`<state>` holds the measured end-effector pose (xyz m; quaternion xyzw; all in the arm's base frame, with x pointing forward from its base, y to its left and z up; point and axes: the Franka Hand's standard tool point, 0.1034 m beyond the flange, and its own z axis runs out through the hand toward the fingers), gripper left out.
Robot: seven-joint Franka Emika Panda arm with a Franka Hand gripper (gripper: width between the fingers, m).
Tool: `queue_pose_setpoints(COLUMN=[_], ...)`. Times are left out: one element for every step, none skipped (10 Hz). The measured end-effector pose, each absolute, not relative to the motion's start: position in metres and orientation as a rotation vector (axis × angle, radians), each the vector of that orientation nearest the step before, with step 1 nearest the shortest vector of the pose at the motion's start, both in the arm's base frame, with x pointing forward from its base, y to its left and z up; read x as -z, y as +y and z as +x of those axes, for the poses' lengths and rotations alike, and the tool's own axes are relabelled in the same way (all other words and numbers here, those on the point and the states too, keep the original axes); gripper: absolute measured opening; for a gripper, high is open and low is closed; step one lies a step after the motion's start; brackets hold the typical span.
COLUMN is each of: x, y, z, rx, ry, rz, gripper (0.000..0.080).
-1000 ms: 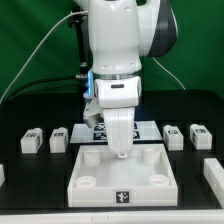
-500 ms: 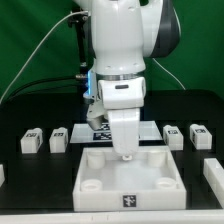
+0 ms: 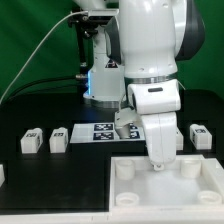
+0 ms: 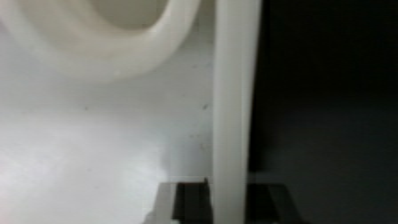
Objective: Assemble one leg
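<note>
My gripper (image 3: 157,161) is shut on the far rim of the large white square panel (image 3: 170,195), which lies flat at the front right of the exterior view. In the wrist view my gripper (image 4: 228,200) has a dark finger (image 4: 185,202) on each side of the panel's upright wall (image 4: 231,100), next to a round corner socket (image 4: 125,40). Two legs (image 3: 30,141) (image 3: 58,139), small white blocks with tags, stand at the exterior view's left. Another leg (image 3: 199,135) stands at the right. The arm hides anything behind it.
The marker board (image 3: 103,131) lies on the black table behind the panel. Round sockets (image 3: 125,170) (image 3: 192,169) rise at the panel's far corners. A green backdrop and a cable are at the back.
The arm has moved toward the exterior view's right and the white panel has slid right with it. The legs have not moved.
</note>
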<state>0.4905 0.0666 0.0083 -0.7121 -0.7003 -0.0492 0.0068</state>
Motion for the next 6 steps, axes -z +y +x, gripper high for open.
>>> queue_pose_setpoints(x=[-0.0083,-0.0083,-0.0084,-0.0083,-0.0081,-0.0080], y=[0.0666,0.0664,0.0662,0.0660,0.0657,0.0653], z=[0.4905,0.4905,0.4902,0.4901,0.4900,0.4900], rx=[0.152,0.153,0.153,0.153,0.152,0.152], ry=[-2.192,-2.212,-2.209,-2.200,-2.199,-2.198], rz=[-2.226,-2.211,-2.214,-2.222,-2.222,-2.224], gripper=[0.0057,0.0057,0.0057,0.0057,0.0128,0.0313])
